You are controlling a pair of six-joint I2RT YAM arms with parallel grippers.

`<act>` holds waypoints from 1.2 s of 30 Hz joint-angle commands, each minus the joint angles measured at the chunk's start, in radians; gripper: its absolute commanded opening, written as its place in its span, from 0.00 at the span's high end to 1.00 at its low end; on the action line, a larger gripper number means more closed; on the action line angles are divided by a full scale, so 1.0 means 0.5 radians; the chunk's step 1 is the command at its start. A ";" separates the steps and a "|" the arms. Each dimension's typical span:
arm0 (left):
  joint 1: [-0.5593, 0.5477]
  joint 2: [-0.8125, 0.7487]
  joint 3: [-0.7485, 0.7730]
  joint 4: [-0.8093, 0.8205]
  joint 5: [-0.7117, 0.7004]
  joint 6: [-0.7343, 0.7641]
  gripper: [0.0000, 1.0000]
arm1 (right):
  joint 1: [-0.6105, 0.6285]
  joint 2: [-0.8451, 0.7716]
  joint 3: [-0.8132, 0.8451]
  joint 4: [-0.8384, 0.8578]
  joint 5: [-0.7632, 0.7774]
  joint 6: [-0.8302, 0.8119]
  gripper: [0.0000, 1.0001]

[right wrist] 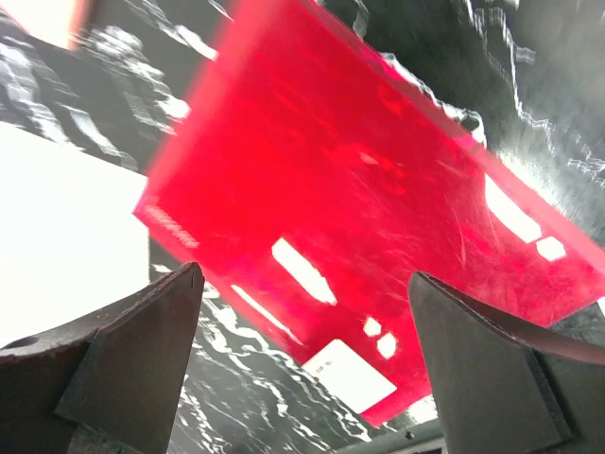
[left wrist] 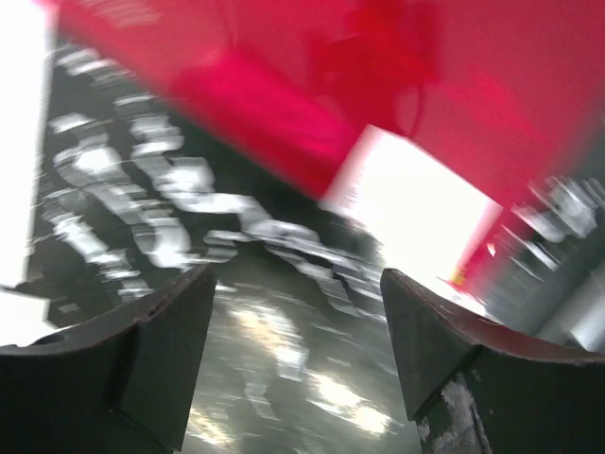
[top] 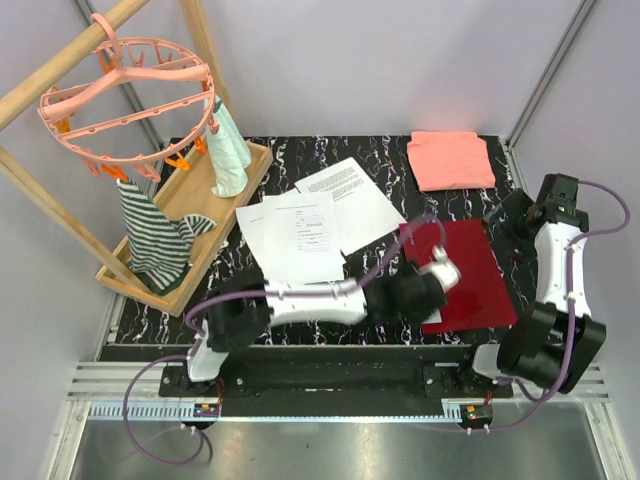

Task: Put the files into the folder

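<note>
Marbled tabletop (top: 390, 150): left gripper (left wrist: 298, 284), jaws wide, hovers at the closed crimson folder (top: 470, 262) at four o'clock, seemingly to lift its cover; right gripper (right wrist: 304, 284) gapes empty nearby.

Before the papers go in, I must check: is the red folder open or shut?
Shut: the folder lies flat as one red cover, and no inside shows.
</note>
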 commanded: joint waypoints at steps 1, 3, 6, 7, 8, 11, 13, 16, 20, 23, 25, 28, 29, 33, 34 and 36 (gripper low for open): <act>-0.332 0.162 0.018 0.143 -0.463 0.470 0.24 | 0.001 -0.207 0.257 -0.186 0.012 0.031 0.00; -0.418 0.239 0.052 0.158 -0.473 0.522 0.24 | 0.001 -0.262 0.294 -0.198 -0.050 0.040 0.00; -0.471 0.322 0.110 0.171 -0.418 0.577 0.24 | 0.001 -0.314 0.313 -0.217 -0.124 0.040 0.00; -0.474 0.347 0.144 0.168 -0.409 0.587 0.25 | 0.001 -0.326 0.310 -0.220 -0.142 0.034 0.00; -0.477 0.368 0.162 0.159 -0.378 0.599 0.25 | 0.001 -0.336 0.307 -0.226 -0.139 0.031 0.00; -0.477 0.475 0.230 0.162 -0.414 0.651 0.29 | 0.001 -0.372 0.282 -0.229 -0.151 0.015 0.00; -0.477 0.512 0.276 0.171 -0.454 0.691 0.32 | 0.001 -0.379 0.273 -0.229 -0.161 0.009 0.00; -0.477 0.509 0.279 0.183 -0.427 0.673 0.36 | 0.001 -0.373 0.255 -0.226 -0.158 -0.012 0.00; -0.477 0.408 0.190 0.266 -0.332 0.596 0.33 | 0.001 -0.296 0.261 -0.217 -0.182 -0.022 0.00; -0.474 0.399 0.166 0.324 -0.350 0.620 0.31 | 0.001 -0.256 0.267 -0.180 -0.246 -0.022 0.00; -0.471 0.381 0.132 0.391 -0.344 0.611 0.38 | 0.001 -0.241 0.267 -0.156 -0.268 -0.028 0.00; -0.471 0.261 -0.021 0.517 -0.289 0.562 0.40 | 0.001 -0.192 0.288 -0.134 -0.299 -0.052 0.00; -0.468 0.167 -0.073 0.569 -0.283 0.550 0.40 | 0.001 -0.158 0.310 -0.134 -0.305 -0.058 0.00; -0.428 -0.027 -0.316 0.784 -0.179 0.541 0.36 | 0.001 -0.075 0.322 -0.088 -0.390 -0.058 0.00; -0.413 -0.046 -0.328 0.824 -0.160 0.544 0.35 | 0.001 -0.063 0.322 -0.079 -0.409 -0.052 0.00; -0.388 -0.058 -0.313 0.809 -0.123 0.541 0.35 | 0.001 -0.026 0.331 -0.067 -0.455 -0.049 0.00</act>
